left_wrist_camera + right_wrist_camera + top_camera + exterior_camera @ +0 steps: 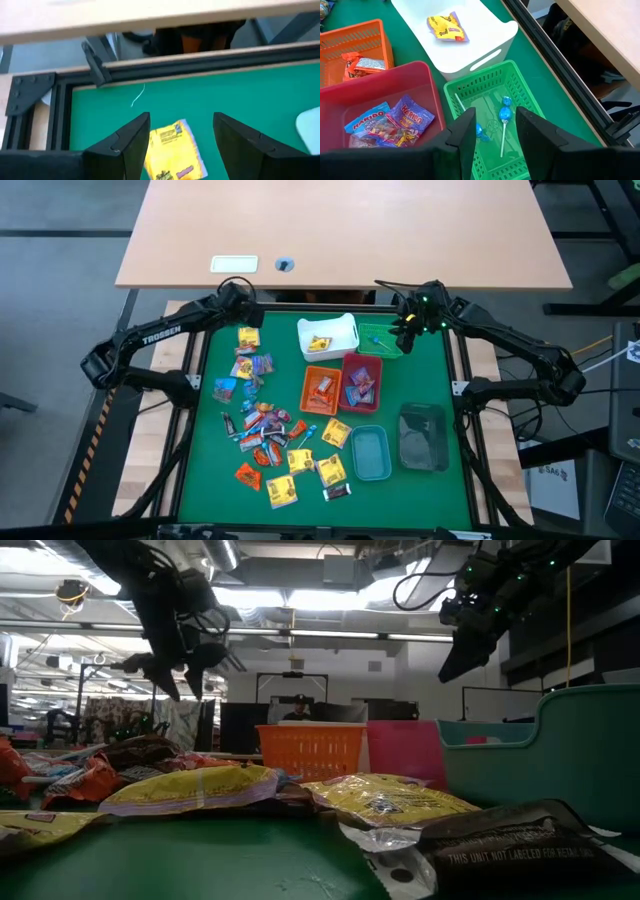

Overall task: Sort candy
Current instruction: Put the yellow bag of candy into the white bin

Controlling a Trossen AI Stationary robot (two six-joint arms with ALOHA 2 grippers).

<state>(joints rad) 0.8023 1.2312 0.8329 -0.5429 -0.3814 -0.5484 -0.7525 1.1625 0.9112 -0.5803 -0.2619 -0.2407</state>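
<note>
Candy (268, 442): loose pile on the green desk (420, 375), from about 9 o'clock of the bin cluster round to 6 o'clock.

Holdings, as you can count them:
- White bin (328, 336), 12 o'clock of the cluster: one yellow packet (448, 27).
- Green bin (492, 117), 1 o'clock: two blue lollipops (506, 114).
- Orange bin (320, 390), centre: one or two orange-wrapped pieces; the count is unclear.
- Red bin (361, 381): two or three blue and purple bags (390, 122).
- Teal bin (370, 453) and clear bin (423, 437), 5 o'clock: nothing visible inside.
- Loose on the desk: roughly five yellow packets; the mixed red, orange, blue and dark pieces overlap too much for you to count.

Arms, two:
- Left gripper (177, 145), at 10 o'clock of the pile, fingers spread and empty above a lone yellow packet (173, 150).
- Right gripper (492, 135), over the green bin, fingers parted, nothing between them.

Risks for you to watch:
- The yellow packet lies flat and slick; a shallow descent could close on wrapper edge only, and it may slip out in transit.
- The packet sits off-centre between the left fingers, so one finger may push it aside.
- Pieces in the dense pile overlap, so a grab there could lift two kinds together and mis-sort.
- Bins stand touching; a release near a shared wall could drop into the neighbour.
</note>
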